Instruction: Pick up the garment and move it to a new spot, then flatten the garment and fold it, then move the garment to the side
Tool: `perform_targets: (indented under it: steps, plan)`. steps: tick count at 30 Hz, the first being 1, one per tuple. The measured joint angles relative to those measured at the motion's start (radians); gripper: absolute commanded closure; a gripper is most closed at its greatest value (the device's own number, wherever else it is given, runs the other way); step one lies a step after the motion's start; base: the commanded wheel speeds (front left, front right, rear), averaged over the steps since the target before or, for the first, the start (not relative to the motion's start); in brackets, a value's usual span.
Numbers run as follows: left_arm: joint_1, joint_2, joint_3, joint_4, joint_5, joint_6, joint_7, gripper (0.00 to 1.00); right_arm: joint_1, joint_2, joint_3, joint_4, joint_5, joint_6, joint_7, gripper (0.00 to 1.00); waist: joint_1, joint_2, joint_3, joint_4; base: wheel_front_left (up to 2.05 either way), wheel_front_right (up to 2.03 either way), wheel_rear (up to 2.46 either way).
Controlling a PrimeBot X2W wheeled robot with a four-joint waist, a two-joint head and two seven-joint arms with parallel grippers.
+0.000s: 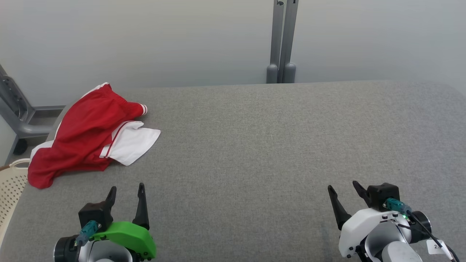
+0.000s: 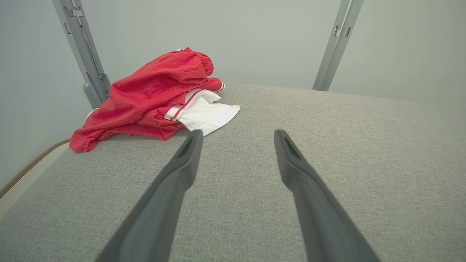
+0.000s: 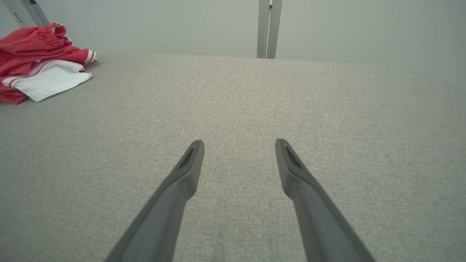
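Note:
A crumpled red and white garment [image 1: 87, 136] lies bunched at the far left of the grey table [image 1: 273, 145], partly hanging over the left edge. It also shows in the left wrist view as a red heap [image 2: 153, 98] and at the upper left of the right wrist view [image 3: 40, 69]. My left gripper [image 1: 127, 188] hovers open near the front left, a short way in front of the garment, nothing between its fingers [image 2: 182, 171]. My right gripper [image 1: 342, 186] stands open at the front right, far from the cloth, with bare table between its fingers [image 3: 184, 178].
A cream perforated basket [image 1: 11, 185] sits beside the table's left edge. Grey metal posts [image 1: 282, 43] rise behind the far edge, and a grey frame [image 1: 18, 109] stands at the left. A pale wall lies beyond.

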Motion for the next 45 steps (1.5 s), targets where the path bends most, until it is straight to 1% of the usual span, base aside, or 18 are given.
perform_targets:
  steps: [5, 11, 20, 35, 40, 45]
  plan:
    - [0.000, 0.002, -0.002, 0.001, -0.002, 0.003, 0.000, 0.00, 0.000, 0.000, -0.003, -0.002, 0.002, 0.000, 0.001, 0.00, 0.0000, 0.0000, 0.001, 0.011, 0.00, 0.00, 0.00]
    - [0.001, 0.006, -0.004, 0.004, -0.009, 0.007, -0.001, 0.00, -0.001, 0.000, 0.015, -0.004, 0.002, 0.000, -0.002, 0.00, 0.0000, 0.0000, 0.001, 0.047, 0.00, 0.00, 0.00]
    - [0.008, 0.025, -0.003, -0.004, -0.014, 0.012, 0.011, 0.00, 0.002, -0.001, 0.026, -0.010, 0.020, 0.000, -0.040, 0.00, 0.0000, 0.0000, 0.000, 0.140, 0.00, 0.00, 0.00]
    - [0.049, 0.076, 0.009, -0.054, -0.028, 0.034, 0.059, 0.00, 0.003, 0.000, 0.063, 0.007, 0.058, 0.000, -0.105, 0.00, 0.0000, 0.0000, -0.002, 0.310, 0.00, 0.00, 0.00]
    - [0.065, 0.083, 0.010, -0.066, -0.035, 0.040, 0.063, 0.00, 0.000, 0.000, 0.070, 0.015, 0.067, 0.000, -0.113, 0.00, 0.0000, 0.0000, -0.003, 0.347, 0.00, 0.00, 0.00]
    - [0.066, 0.089, 0.010, -0.068, -0.036, 0.041, 0.063, 0.00, -0.001, 0.000, 0.072, 0.019, 0.067, 0.000, -0.113, 0.00, 0.0000, 0.0000, -0.002, 0.362, 0.00, 0.00, 0.00]
